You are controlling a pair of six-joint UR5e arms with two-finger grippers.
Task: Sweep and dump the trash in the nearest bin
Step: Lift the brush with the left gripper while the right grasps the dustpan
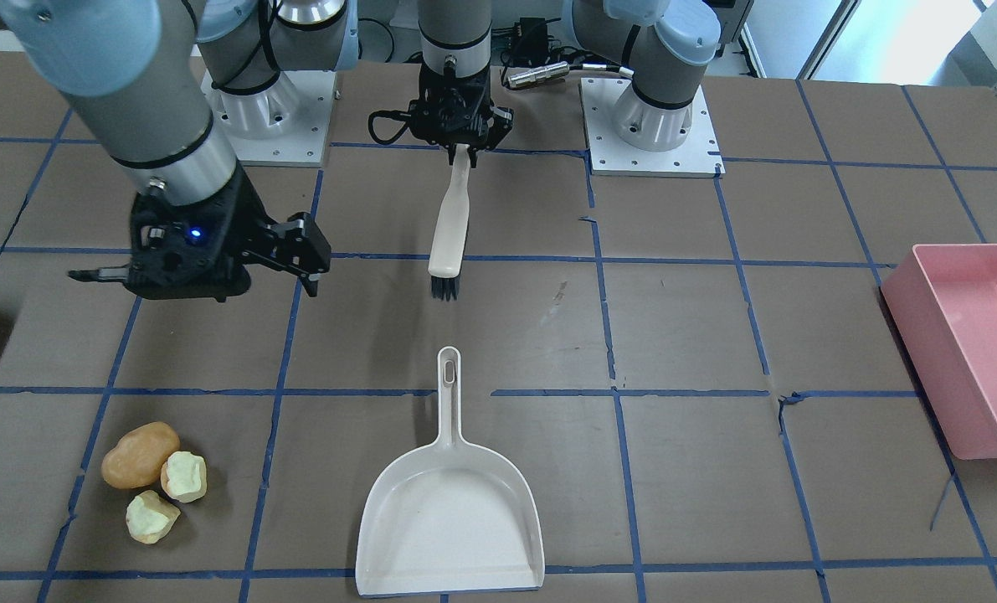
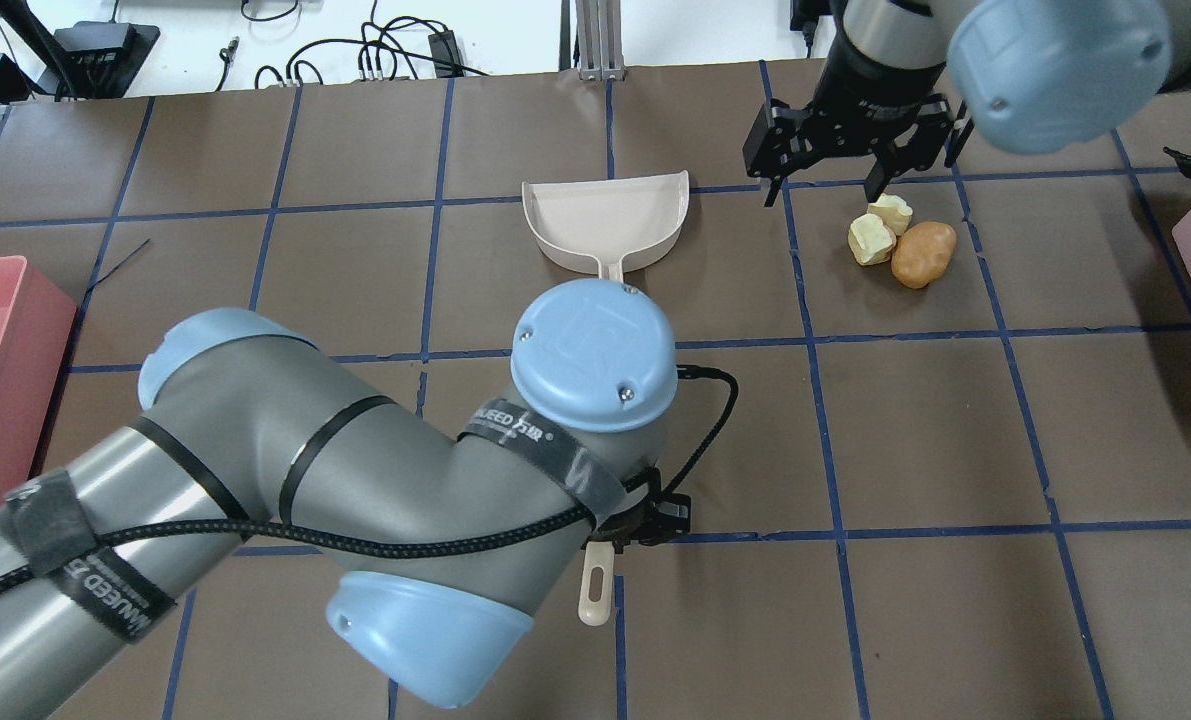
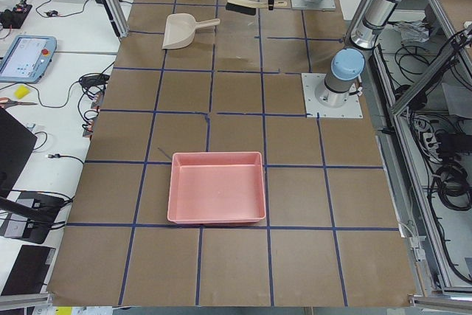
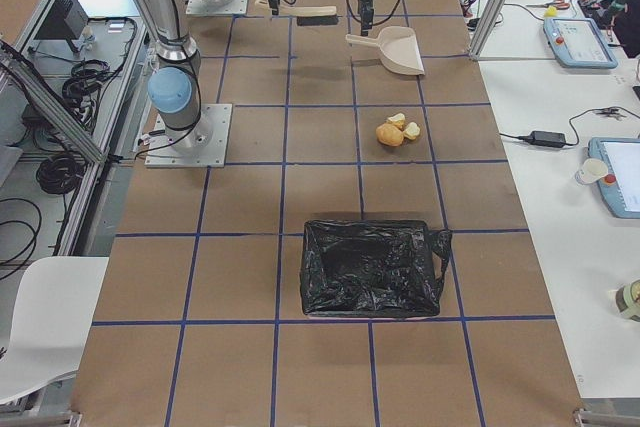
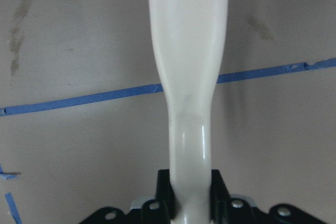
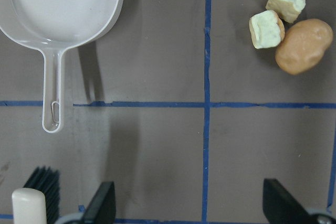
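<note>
1. Left gripper (image 1: 462, 149): clamped on the end of the brush (image 1: 448, 226) handle, bristles pointing away from it, evidently ready to sweep.
2. Right gripper (image 6: 194, 208): spread wide, holding nothing. The dustpan (image 6: 63, 3) lies just ahead, handle pointing back toward it, likely for pickup.
3. Trash (image 6: 269, 29): ahead, on the side opposite the dustpan, lumps huddled together.
4. Count: one brush, one dustpan, three lumps, two bins. The black-lined bin (image 4: 372, 267) and pink bin (image 3: 217, 186) are far out on opposite sides.

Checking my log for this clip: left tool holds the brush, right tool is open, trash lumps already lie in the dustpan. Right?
No. The trash lumps lie on the table, apart from the empty dustpan; the exterior front-facing view shows it. The rest holds.
</note>
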